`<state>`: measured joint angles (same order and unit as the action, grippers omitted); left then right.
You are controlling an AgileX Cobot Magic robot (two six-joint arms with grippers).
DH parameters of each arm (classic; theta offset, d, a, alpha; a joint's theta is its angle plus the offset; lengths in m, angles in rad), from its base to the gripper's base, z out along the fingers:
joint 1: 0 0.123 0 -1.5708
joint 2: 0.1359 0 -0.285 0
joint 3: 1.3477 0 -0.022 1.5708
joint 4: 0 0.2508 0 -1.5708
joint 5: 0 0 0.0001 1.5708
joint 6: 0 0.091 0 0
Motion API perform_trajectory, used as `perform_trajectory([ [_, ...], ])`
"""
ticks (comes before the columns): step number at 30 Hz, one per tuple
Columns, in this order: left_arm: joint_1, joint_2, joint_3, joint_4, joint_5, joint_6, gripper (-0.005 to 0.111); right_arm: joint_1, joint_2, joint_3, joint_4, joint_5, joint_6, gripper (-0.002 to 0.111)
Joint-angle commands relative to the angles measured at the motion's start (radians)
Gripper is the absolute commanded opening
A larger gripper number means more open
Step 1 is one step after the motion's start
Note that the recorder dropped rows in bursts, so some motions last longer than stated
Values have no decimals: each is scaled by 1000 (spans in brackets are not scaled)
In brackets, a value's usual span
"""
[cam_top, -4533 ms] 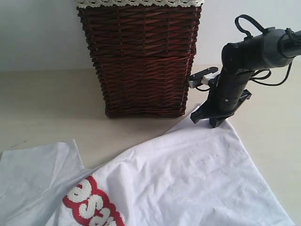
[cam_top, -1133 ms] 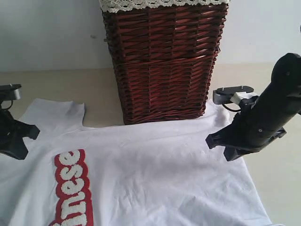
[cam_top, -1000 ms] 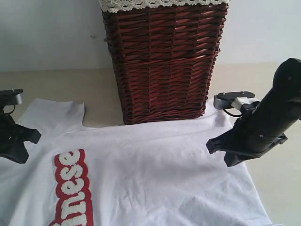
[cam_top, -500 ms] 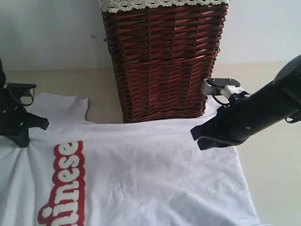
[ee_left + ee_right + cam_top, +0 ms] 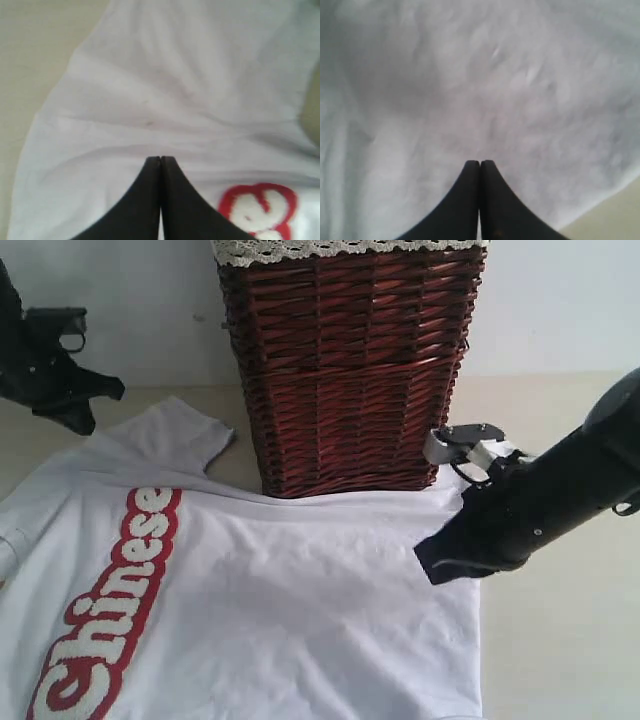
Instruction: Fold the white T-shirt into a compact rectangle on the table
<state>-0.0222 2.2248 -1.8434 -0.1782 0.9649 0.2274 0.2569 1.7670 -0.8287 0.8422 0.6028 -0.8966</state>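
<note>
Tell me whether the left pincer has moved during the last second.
Yes. Against the unmoved wicker basket, the left pincer has moved farther back, going up the exterior picture from level with the basket's foot to about its middle.

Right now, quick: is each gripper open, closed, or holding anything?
Left gripper: closed, over the shirt; no cloth seen between its tips.
Right gripper: closed, over the shirt; no grip on it visible.
</note>
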Motion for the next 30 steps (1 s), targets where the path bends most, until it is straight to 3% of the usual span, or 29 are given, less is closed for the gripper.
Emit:
perform_trajectory([
  [1,-40,-186,130,-121,22,114,0,51,-24,77,-11,11,-29,0],
  [3,-69,-254,216,-78,26,133,3,97,-50,85,-11,2,-16,0],
  [6,-111,-402,435,-57,9,123,9,173,-117,85,-19,-169,52,0],
  [9,-113,-502,575,-69,-30,105,9,173,-95,85,-89,-234,176,0],
  [14,-113,-676,723,-57,-10,109,9,173,21,83,-415,-277,486,0],
  [18,-122,-743,783,-73,146,152,9,171,138,36,-642,-301,721,0],
  [20,-160,-749,829,-72,238,185,9,150,196,-17,-770,-264,855,0],
  [24,-260,-749,903,-72,224,221,17,101,233,-81,-937,-207,1017,0],
  [30,-459,-750,935,-70,216,237,36,78,231,-130,-952,-197,1039,0],
])
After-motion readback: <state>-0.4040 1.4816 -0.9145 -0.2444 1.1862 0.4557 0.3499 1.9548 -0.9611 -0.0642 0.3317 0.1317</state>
